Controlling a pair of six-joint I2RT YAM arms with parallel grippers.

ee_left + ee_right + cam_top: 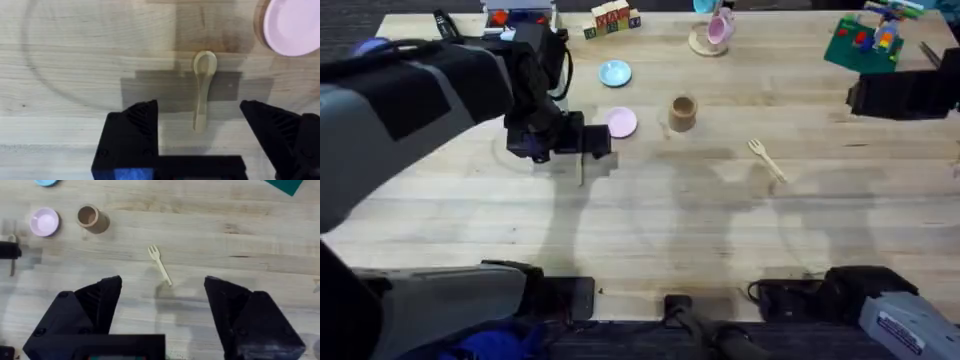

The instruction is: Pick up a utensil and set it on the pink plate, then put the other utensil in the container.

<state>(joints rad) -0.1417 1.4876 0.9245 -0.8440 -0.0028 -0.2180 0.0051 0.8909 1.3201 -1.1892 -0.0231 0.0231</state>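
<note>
Your left claw (200, 120) hangs wide open over the spoon (202, 90), which lies flat on the desk (670, 210) beside the pink plate (621, 122). Your right claw (162, 305) gapes high over the right side of the desk, near the green board.

Wooden table (650, 215): spoon (202, 85), fork (767, 159), plates, cup (682, 113)

Spoon (203, 89) flat beside pink plate (292, 26)
</note>
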